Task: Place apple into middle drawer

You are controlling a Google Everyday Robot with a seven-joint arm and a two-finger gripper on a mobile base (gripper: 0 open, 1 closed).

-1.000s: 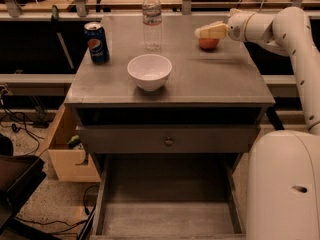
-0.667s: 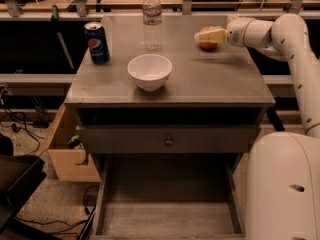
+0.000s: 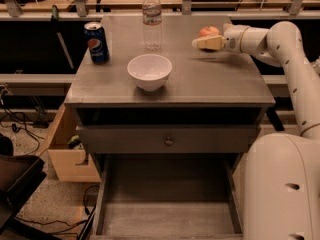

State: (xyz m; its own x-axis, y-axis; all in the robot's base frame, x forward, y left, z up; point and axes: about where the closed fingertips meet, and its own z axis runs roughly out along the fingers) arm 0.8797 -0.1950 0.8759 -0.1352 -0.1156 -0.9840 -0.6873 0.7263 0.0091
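One gripper (image 3: 207,42), pale and pointing left, hangs over the far right of the top (image 3: 200,84). It is still open at the apple (image 3: 209,31), which shows just above it and touches it. A soft shadow lies on the wood beneath, so I judge the gripper to be clear of the surface.

A second ago the apple showed lower, under the gripper's tip. Now the gripper has come down in front of it, still open, so the grasp is not yet made nor the lift begun. The wrist looks to have turned as well.

Behind the gripper, the white arm (image 3: 287,49) bends back to the right and down to the base.

Well to the left stand the bowl (image 3: 149,71), near the front edge, the bottle (image 3: 151,19) behind it and the can (image 3: 96,42) at the left.

Below the top is an open slot, then a closed front (image 3: 125,140) with a knob. Under that the middle drawer (image 3: 165,219) is pulled out toward the camera, its plank floor bare.

Picking up is not yet done. What remains after that is the carry forward over the front edge, down past the knobbed front, and the release. The main risk, I think, is clipping that edge or the front.
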